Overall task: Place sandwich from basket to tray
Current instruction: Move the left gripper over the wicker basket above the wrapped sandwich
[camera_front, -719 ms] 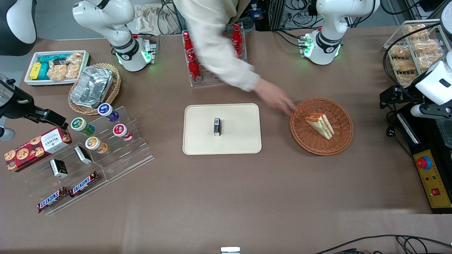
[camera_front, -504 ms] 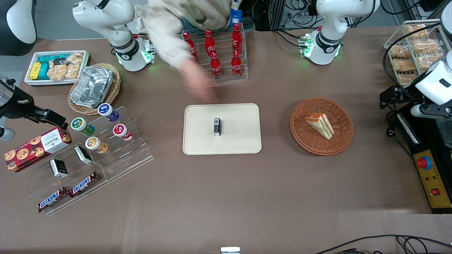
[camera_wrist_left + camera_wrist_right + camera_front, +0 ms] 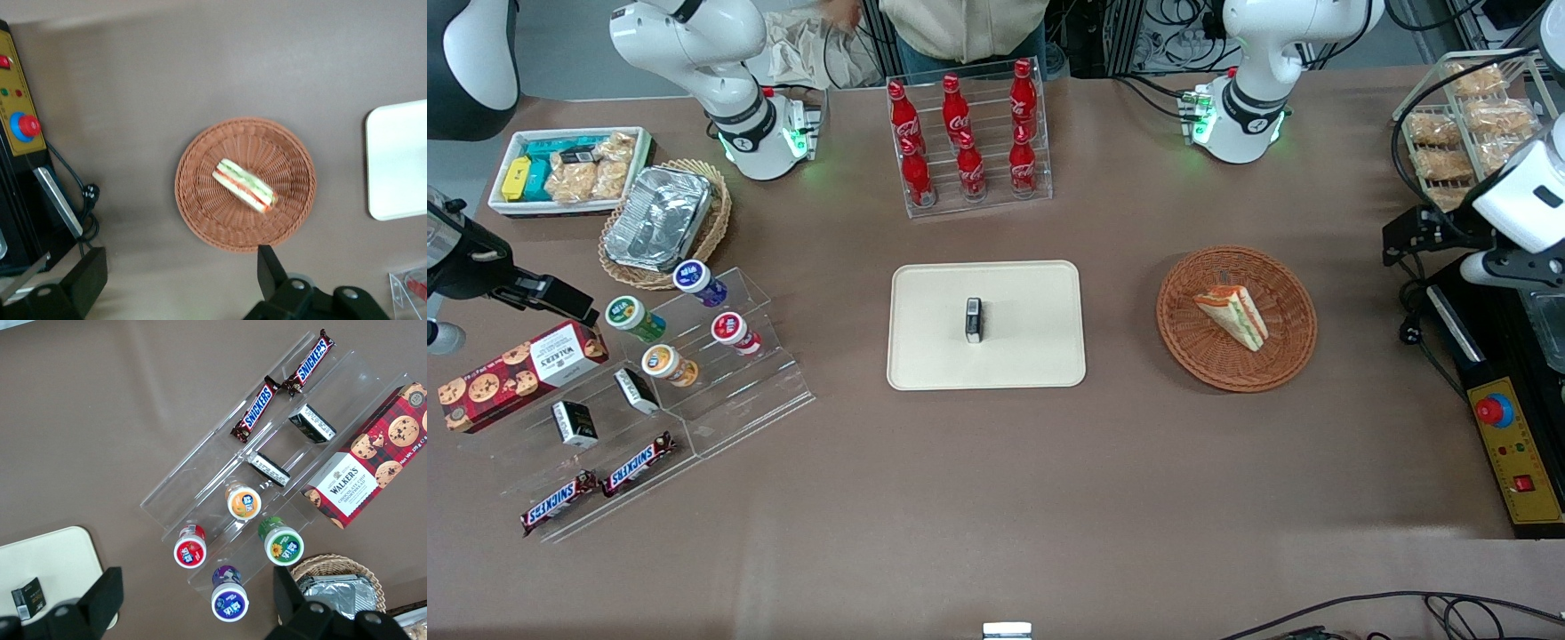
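Note:
The sandwich [image 3: 1232,316] is a pale bread wedge with red, orange and green layers. It lies in the round reddish-brown wicker basket [image 3: 1183,356], a little off its middle. The cream tray [image 3: 1032,356] sits at the table's middle, beside the basket toward the parked arm's end. My gripper [image 3: 1400,240] hangs high over the table's edge at the working arm's end, well apart from the basket. In the left wrist view the sandwich [image 3: 245,185], the basket [image 3: 200,227] and a corner of the tray [image 3: 400,167] show. The gripper [image 3: 177,273] is open with nothing between its fingers.
A small black box [image 3: 973,319] stands on the tray. A rack of red bottles [image 3: 965,142] is farther from the camera than the tray. A control box with a red button [image 3: 1507,444] and a wire rack of bagged snacks [image 3: 1463,124] flank my gripper.
The person's arm, reaching over the basket and then near the tray, has pulled back off the table. My arm has shifted slightly. The sandwich has not moved.

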